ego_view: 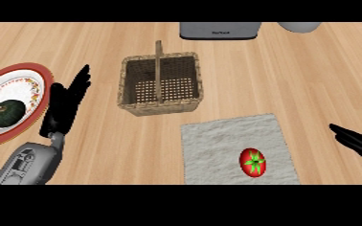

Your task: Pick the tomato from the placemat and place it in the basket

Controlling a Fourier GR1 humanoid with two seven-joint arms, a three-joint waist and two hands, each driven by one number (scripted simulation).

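Pale wood planks make the desk, with open board between the woven wicker basket and the grey, nubbly placemat at the near edge. The red tomato lies on the mat's near right part. The left hand rests, fingers straight, beside a red-rimmed plate; the right hand shows straight fingertips at the right edge.

We find the tomato lying on the placemat, near its right edge. The basket stands just beyond on the tabletop. Left hand rests open beside a plate; right hand shows at the right edge.
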